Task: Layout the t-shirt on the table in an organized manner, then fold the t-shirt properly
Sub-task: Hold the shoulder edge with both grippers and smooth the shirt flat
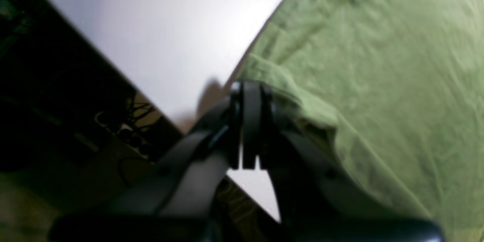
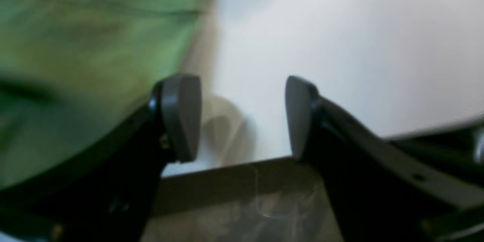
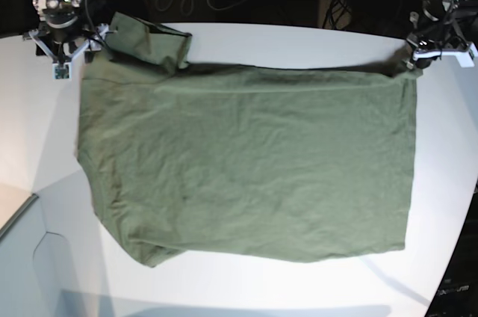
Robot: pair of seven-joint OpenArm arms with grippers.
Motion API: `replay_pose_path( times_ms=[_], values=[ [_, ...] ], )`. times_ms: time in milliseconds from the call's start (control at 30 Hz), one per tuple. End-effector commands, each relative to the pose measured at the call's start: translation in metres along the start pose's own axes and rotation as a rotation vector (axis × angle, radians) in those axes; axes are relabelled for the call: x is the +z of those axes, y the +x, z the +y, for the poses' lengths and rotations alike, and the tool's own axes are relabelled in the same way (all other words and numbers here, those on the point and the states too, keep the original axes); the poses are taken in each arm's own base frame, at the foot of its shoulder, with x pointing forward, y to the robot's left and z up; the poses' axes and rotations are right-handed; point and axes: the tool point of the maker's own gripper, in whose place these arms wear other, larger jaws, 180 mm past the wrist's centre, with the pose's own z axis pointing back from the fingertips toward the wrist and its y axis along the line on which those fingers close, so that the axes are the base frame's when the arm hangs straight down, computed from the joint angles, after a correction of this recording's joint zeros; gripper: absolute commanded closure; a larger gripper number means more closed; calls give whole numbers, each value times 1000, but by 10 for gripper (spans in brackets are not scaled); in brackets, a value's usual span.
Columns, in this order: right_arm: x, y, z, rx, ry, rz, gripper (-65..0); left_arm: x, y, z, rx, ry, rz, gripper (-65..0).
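- Cloth fills the near and middle ground: the t-shirt [image 3: 246,160] lies spread across the white table [image 3: 441,205], mostly flat, its near corner rumpled.
- Soft, light cotton, it looks likely to sag and crease when lifted; hems and corners offer the surest hold.
- At the far edge, the left gripper [image 1: 249,121] is pressed together, pinching the shirt's corner hem.
- Farther off, the right gripper [image 2: 242,117] stands spread and empty just beside the folded-over sleeve.

No legible text or labels anywhere.
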Motion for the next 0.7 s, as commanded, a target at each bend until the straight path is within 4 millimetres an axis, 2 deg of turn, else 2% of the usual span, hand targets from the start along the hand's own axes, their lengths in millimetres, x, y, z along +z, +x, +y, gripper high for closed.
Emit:
replay_pose_path(
  times_ms=[0,100,367,667],
  values=[
    [6,12,0,9,2,-47,-391,1,15,-1,-16,-8,-39,-1],
    [16,11,2,-9,-5,-52,-421,-1,20,-7,-15,-22,-52,-1],
    [26,-19,26,-51,34,16,-430,-2,19,-9,-15,-26,-48,-1],
    [20,-36,38,-78,61,63,-430,-4,20,-14,-11,-35,-51,-2]
  ],
)
